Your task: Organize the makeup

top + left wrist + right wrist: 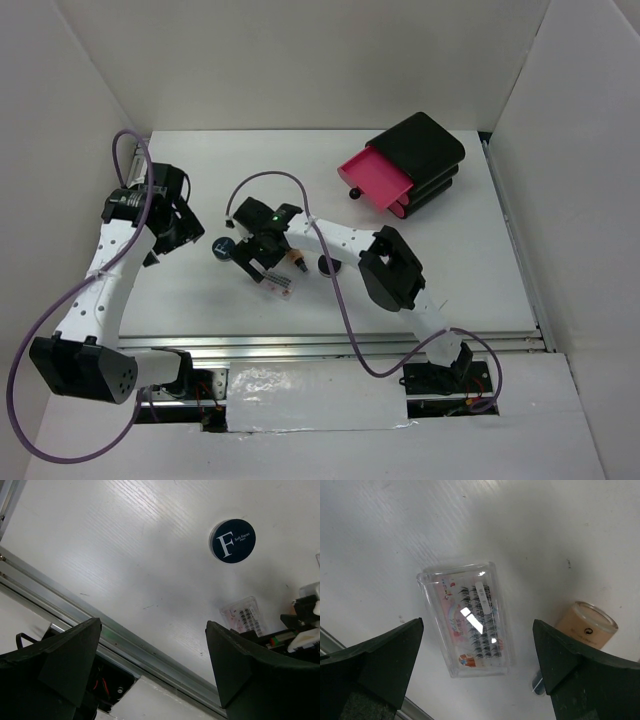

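Observation:
A clear plastic case of false eyelashes with pinkish print (470, 622) lies on the white table just below my right gripper (477, 665), whose jaws stand wide open above it. It also shows in the top view (283, 288) and in the left wrist view (243, 615). A tan bottle (587, 625) lies just right of it, also visible from above (297, 263). One round black compact with an "F" (232, 540) sits left of my right gripper (260, 265); a second compact (327, 264) lies to its right. My left gripper (183, 232) is open and empty, left of the "F" compact (224, 245). Other items are not visible.
A black box (425, 145) stands at the back right with one pink drawer (375, 178) pulled open. White walls enclose the table. A metal rail (125, 640) runs along the near table edge, with the arm bases behind it.

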